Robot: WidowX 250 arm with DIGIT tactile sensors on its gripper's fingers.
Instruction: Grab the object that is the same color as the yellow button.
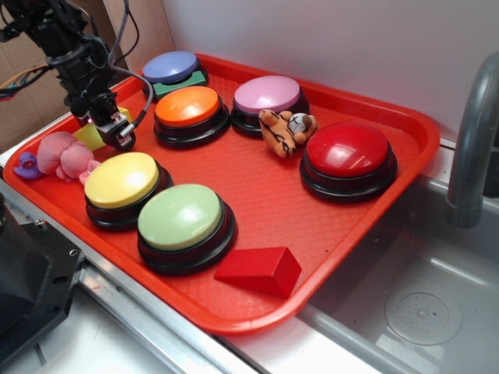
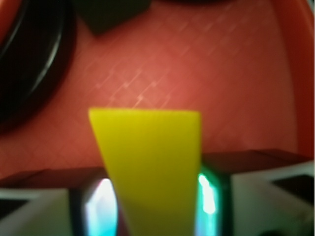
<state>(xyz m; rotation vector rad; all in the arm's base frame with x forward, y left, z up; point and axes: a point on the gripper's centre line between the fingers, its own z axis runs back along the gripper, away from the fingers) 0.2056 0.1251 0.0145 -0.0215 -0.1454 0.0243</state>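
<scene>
Behind the yellow button (image 1: 122,180), your gripper (image 1: 117,131) pinches the yellow wedge (image 2: 150,162) between closed-in fingers; keep squeezing, lift straight.

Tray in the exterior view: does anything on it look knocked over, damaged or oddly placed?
Nothing looks damaged or spilled. The six buttons sit upright on the tray. The tiger toy lies wedged between the purple button and the red button. The yellow block sits between the gripper jaws.
</scene>
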